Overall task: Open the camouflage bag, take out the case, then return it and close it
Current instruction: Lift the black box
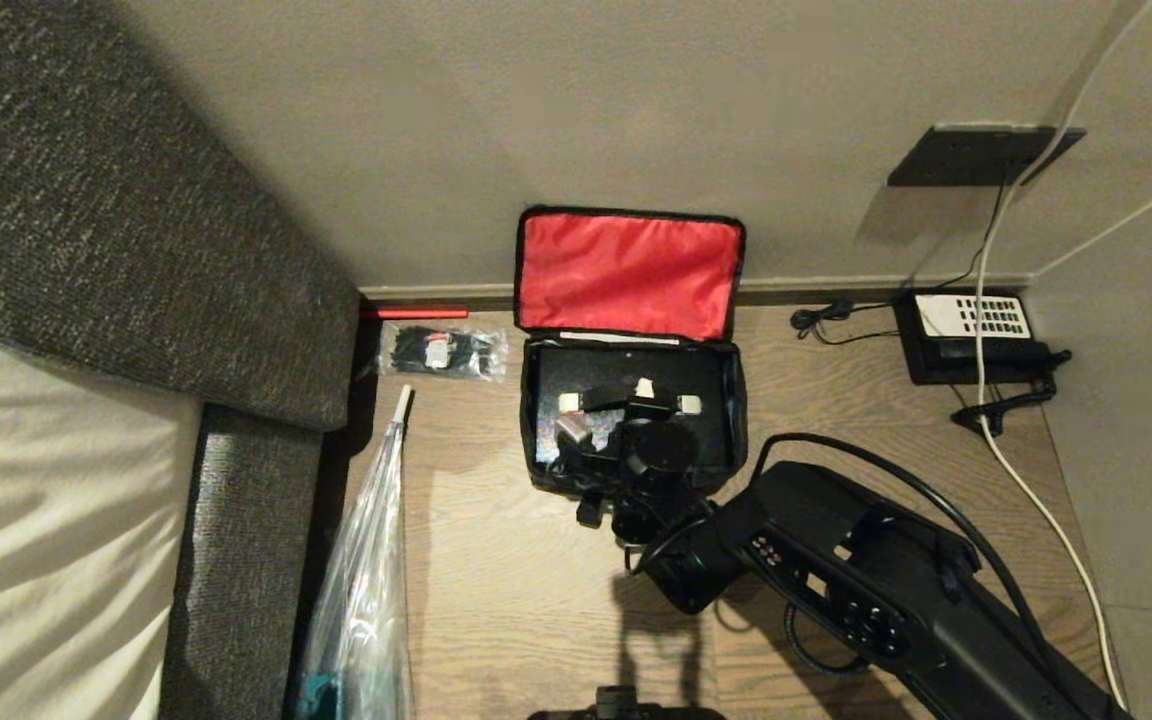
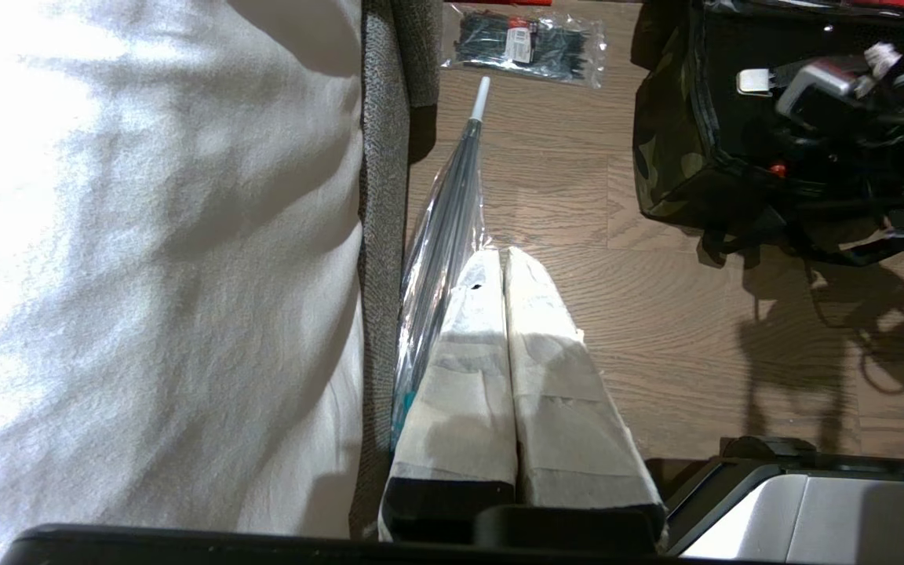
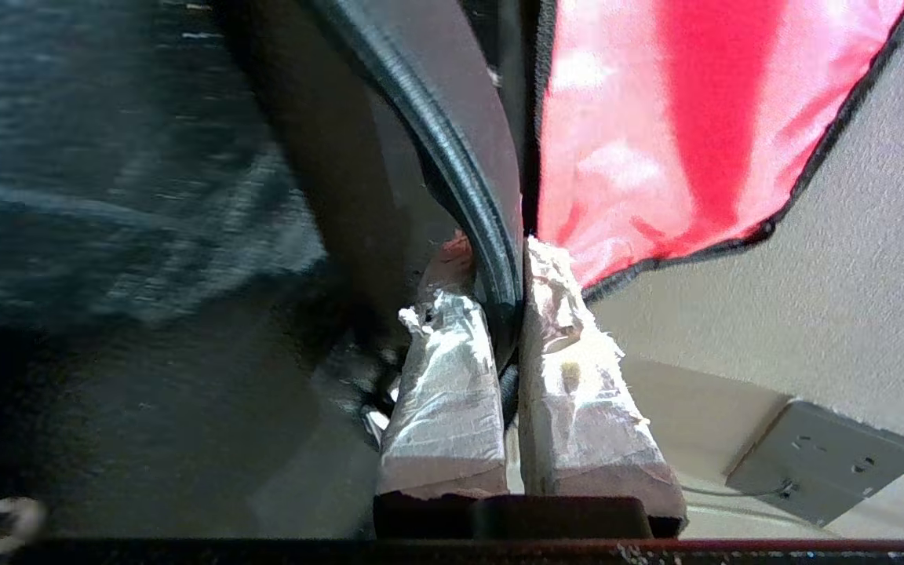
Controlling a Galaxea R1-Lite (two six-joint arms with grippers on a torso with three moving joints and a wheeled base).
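You're looking down at a wooden floor [image 1: 496,560] hemmed in by a grey sofa [image 1: 86,230] on your left and the wall [image 1: 536,100] ahead, and right against that wall sits the camouflage bag [image 1: 536,440], its lid thrown back so the red lining [image 1: 626,270] leans on the wall, which is what keeps the mouth wide for you. Down in the bag lies the case [image 1: 596,385], flat and black with that speckled sheen, its long handle [image 1: 626,403] running across the top with the whitish ends showing either side. Your right arm reaches in from the lower right, and the right gripper [image 3: 503,314] is clamped on that handle: in the right wrist view the two taped fingers [image 3: 444,377] are pinching the black strap between them, pointed up toward the lining. That grip on the middle of the handle looks chosen to carry the case level; whether you're lifting out or setting back, I can't tell from here. Your left gripper [image 2: 503,267] hangs parked low beside the sofa, fingers pressed together on nothing, next to the clear plastic umbrella [image 1: 366,580]. Small stuff: the packet of zip ties [image 1: 441,350] by the sofa corner, the telephone [image 1: 971,335] off right with its white cable [image 1: 1026,480] trailing.
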